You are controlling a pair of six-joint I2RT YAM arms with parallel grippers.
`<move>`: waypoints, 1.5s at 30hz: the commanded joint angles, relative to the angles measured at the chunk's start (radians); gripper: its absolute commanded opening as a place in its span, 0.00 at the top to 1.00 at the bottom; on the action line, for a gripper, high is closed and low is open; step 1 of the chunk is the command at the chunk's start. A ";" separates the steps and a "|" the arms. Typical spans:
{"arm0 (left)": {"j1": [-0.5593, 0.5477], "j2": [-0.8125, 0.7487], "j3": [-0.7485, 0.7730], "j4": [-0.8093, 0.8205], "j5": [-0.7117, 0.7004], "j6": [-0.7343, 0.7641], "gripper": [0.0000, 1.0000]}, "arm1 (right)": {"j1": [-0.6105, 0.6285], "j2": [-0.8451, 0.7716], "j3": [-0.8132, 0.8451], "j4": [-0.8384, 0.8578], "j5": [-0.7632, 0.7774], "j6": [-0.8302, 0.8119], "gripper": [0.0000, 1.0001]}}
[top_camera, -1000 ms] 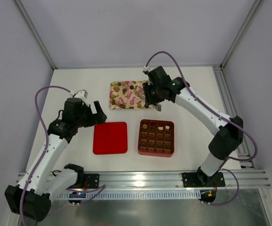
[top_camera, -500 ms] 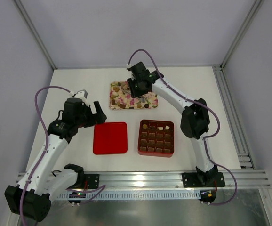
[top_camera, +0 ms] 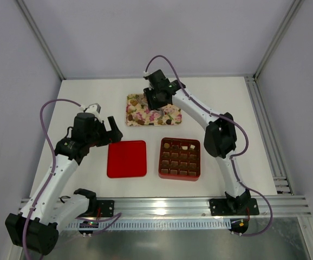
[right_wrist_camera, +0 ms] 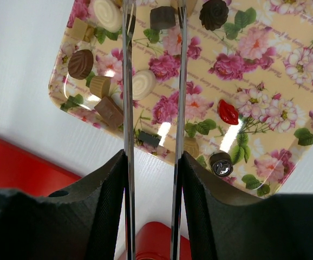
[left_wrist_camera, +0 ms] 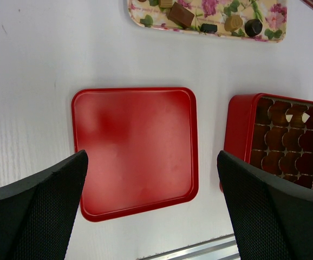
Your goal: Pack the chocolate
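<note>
1. Left gripper (left_wrist_camera: 152,157): the jaws are fully released and grasp nothing. It hangs above the red lid (left_wrist_camera: 135,151), which lies flat on the table (top_camera: 91,97).
2. Right gripper (top_camera: 156,104): it is positioned over the floral tray (right_wrist_camera: 265,70) at the far side of the table. The jaws stand partly apart. In the right wrist view, 2 dark pieces lie on the tray in the gap between the 2 fingers (right_wrist_camera: 128,108). The pieces are narrower than the gap and are not clamped. The fingertips run out of that view.
3. Chocolate pieces (right_wrist_camera: 80,64): most are scattered on the floral tray, mainly along its edges, in dark brown, tan and cream.
4. Red box (top_camera: 180,158): it sits just right of the red lid. At least 2 cream pieces (left_wrist_camera: 289,116) occupy cells of its gridded insert. The fill of the remaining cells cannot be told.
</note>
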 commanded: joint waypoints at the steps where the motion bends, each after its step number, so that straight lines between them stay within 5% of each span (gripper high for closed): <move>1: 0.004 -0.012 0.023 0.011 -0.008 0.004 0.00 | 0.007 0.012 0.043 0.012 0.022 -0.011 0.55; 34: 0.004 -0.018 0.023 0.011 -0.014 0.005 0.00 | 0.030 0.054 0.061 -0.038 0.051 -0.022 0.64; 45: 0.004 -0.021 0.023 0.009 -0.017 0.005 0.00 | 0.023 -0.052 0.063 -0.048 0.047 0.004 0.68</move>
